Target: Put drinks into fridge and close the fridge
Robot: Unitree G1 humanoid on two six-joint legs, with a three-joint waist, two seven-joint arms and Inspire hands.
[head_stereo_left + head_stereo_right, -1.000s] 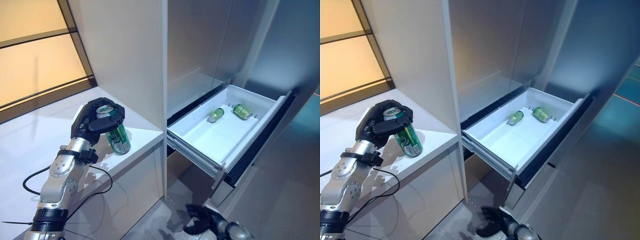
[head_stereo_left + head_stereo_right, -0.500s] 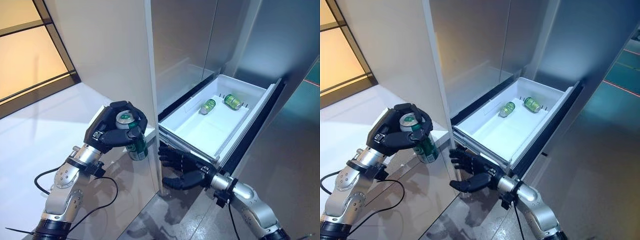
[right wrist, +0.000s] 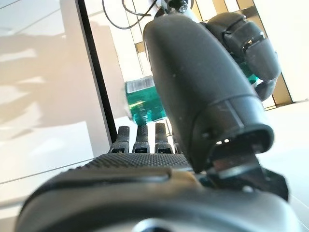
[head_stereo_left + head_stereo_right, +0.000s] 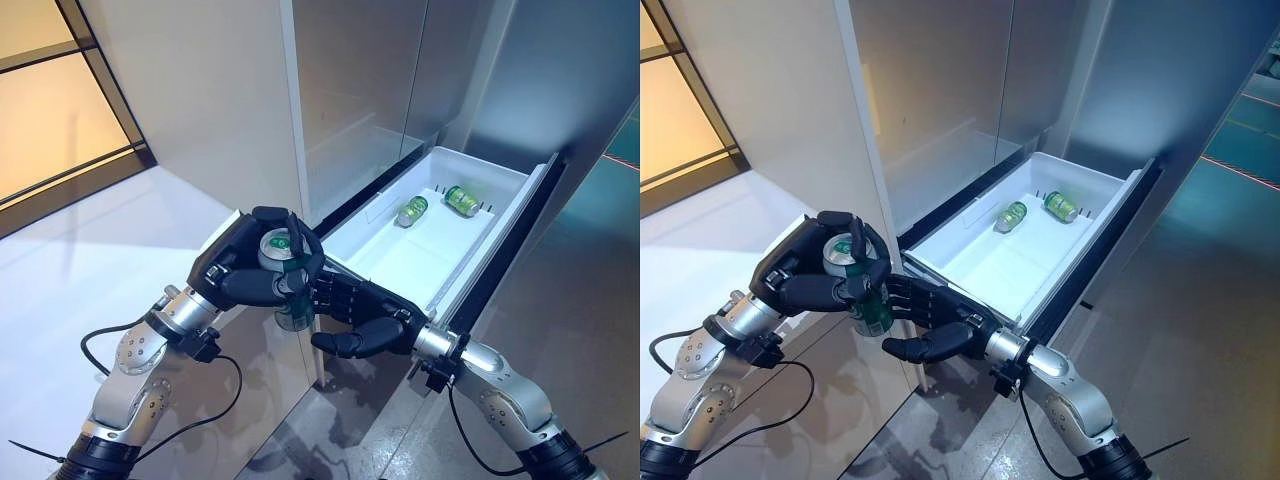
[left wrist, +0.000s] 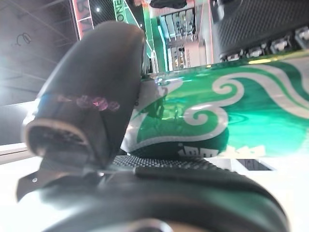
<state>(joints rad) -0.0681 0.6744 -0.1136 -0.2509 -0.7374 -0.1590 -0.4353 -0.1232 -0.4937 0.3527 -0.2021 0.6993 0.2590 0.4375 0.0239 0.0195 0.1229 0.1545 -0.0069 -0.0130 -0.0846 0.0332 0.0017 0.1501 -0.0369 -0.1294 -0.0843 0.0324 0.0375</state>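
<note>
My left hand (image 4: 250, 275) is shut from the left on a green drink can (image 4: 292, 312), held upright in the air off the counter's corner. The left wrist view shows the can (image 5: 231, 121) pinned between thumb (image 5: 91, 87) and fingers. My right hand (image 4: 362, 322) is open, its straight fingers reaching in beside the can's lower part (image 3: 142, 101); I cannot tell if they touch it. Behind stands the fridge's white drawer (image 4: 492, 232), pulled out, with two green cans (image 4: 411, 211) (image 4: 461, 200) lying at its far end.
A white counter (image 4: 90, 260) runs along the left under an amber window (image 4: 50, 100). A tall white cabinet panel (image 4: 200, 100) stands between the counter and the fridge. Steel fridge fronts (image 4: 370, 90) rise above the drawer. Grey floor (image 4: 560, 300) lies to the right.
My left hand has carried the can to the right, off the counter's edge. The right hand has come up and reached in beside the can. The camera has also shifted.
</note>
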